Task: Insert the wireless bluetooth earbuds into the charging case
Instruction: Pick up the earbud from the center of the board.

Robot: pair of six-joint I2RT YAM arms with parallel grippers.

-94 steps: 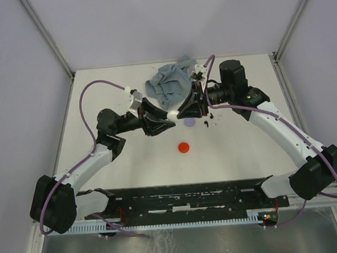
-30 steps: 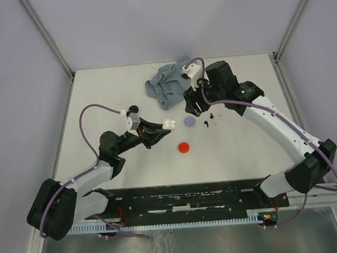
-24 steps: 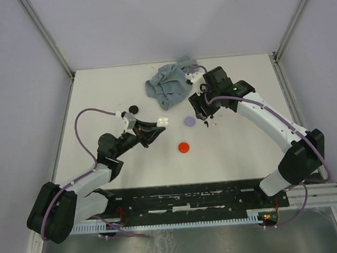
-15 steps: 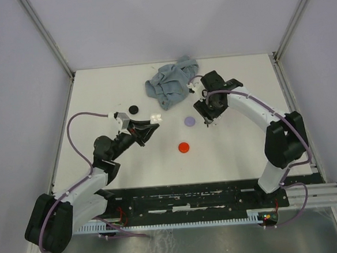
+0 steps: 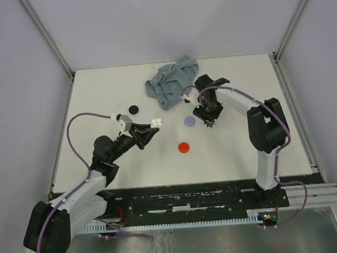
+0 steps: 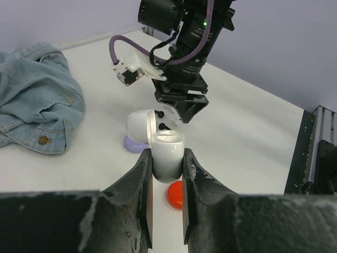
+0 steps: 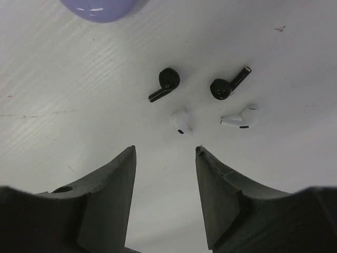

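My left gripper (image 5: pixel 151 126) is shut on the white charging case (image 5: pixel 155 122), held above the table with its lid open. In the left wrist view the case (image 6: pixel 167 153) sits upright between the fingers (image 6: pixel 143 174). My right gripper (image 5: pixel 209 116) points down at the table, open and empty. In the right wrist view (image 7: pixel 165 150) it hovers just short of two black earbuds (image 7: pixel 166 81) (image 7: pixel 226 85) and two white earbuds (image 7: pixel 180 122) (image 7: pixel 241 117) lying loose. In the top view the gripper hides them.
A lilac disc (image 5: pixel 189 121) lies just left of the right gripper, a red disc (image 5: pixel 184 147) in front of it, a black disc (image 5: pixel 134 109) further left. A crumpled denim cloth (image 5: pixel 168 83) lies at the back. Grey walls enclose the table.
My right arm has folded inward and its gripper has come down over the earbuds. My left gripper has drawn back to the left with the open case.
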